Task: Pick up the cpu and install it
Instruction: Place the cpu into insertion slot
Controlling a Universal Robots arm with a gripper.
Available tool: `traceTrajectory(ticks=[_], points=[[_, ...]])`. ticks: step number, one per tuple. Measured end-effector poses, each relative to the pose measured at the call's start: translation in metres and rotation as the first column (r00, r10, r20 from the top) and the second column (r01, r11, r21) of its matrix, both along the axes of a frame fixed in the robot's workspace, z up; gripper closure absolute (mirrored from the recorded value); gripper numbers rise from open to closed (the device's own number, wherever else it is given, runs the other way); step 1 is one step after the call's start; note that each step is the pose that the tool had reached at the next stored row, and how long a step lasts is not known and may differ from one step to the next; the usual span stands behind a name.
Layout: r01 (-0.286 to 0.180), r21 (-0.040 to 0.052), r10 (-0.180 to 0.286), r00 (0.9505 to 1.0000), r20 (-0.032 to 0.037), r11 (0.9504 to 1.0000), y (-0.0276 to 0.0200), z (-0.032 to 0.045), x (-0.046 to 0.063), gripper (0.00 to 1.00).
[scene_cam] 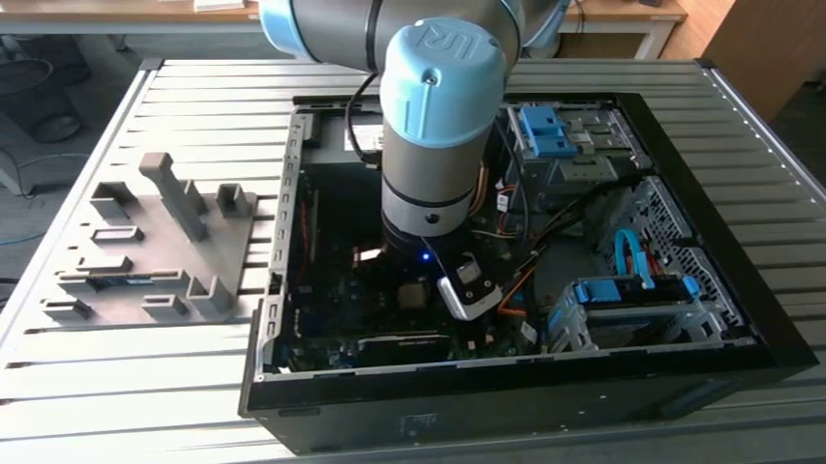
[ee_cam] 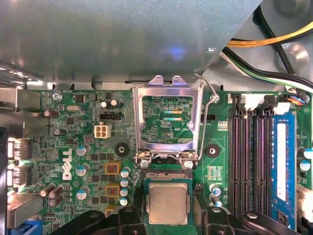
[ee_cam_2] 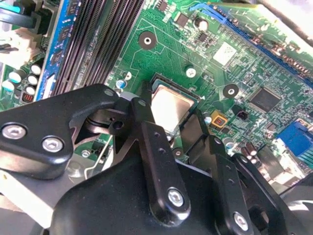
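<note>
Though partly behind gripper [ee_cam_2: 167, 121], cpu [ee_cam_2: 168, 107] visible

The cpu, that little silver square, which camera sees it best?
The first wrist view: the cpu faces the camera, its whole silver top clear, beside the open metal frame. The second wrist view shows it at a slant, one edge covered. In the exterior view it is only a small square under the arm.

The arm [scene_cam: 432, 145] reaches down at frame centre into an open computer case [scene_cam: 722, 319] lying on a slatted metal table [scene_cam: 193, 87]; a grey fixture tray [scene_cam: 155, 251] sits at frame left, beside the case
</note>
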State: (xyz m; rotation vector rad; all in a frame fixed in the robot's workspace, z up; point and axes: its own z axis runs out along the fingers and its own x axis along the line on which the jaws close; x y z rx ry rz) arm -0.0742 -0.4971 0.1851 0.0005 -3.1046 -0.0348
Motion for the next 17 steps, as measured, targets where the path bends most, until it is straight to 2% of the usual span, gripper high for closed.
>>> traceTrajectory(ticks=[9,10,12,13,17], points=[[0.001,0.0,-0.001,1.0,-0.0006,1.0,0.0,-0.0012,-0.0013,0.53],[0.001,0.0002,-0.001,1.0,-0.0008,1.0,0.0,-0.0013,-0.0015,0.47],[0.001,0.0023,-0.001,1.0,0.0009,1.0,0.0002,-0.0023,-0.0014,0.47],[0.001,0.0018,-0.001,1.0,0.0005,1.0,0.0002,-0.0021,-0.0012,0.41],[0.0,0.0003,0.0,1.0,-0.0001,1.0,0.0,-0.0012,-0.0012,0.41]])
